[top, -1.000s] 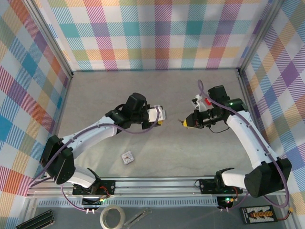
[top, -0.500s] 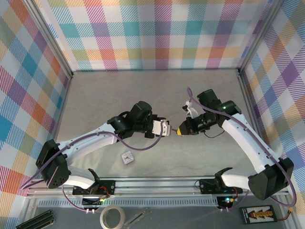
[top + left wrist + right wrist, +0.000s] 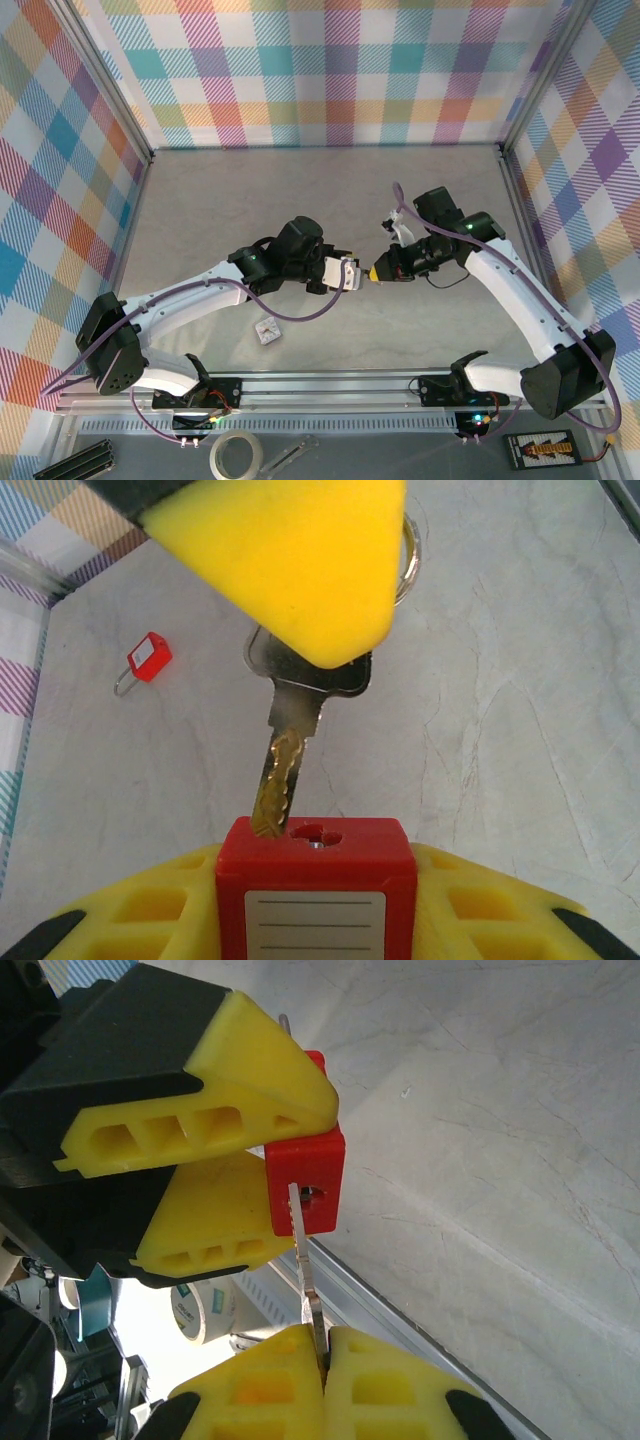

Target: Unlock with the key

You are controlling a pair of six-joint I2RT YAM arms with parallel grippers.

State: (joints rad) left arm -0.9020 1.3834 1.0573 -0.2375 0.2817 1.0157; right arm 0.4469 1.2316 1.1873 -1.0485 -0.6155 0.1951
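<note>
- While your left gripper (image 3: 347,273) clamped the red padlock (image 3: 315,880) between part-open jaws over mid-table, your right gripper (image 3: 325,1345) pinched the key (image 3: 290,750) tight.
- You had the key's tip touching the padlock's face, just beside the keyhole (image 3: 317,834).
- A second padlock (image 3: 148,660) lay well apart.
</note>
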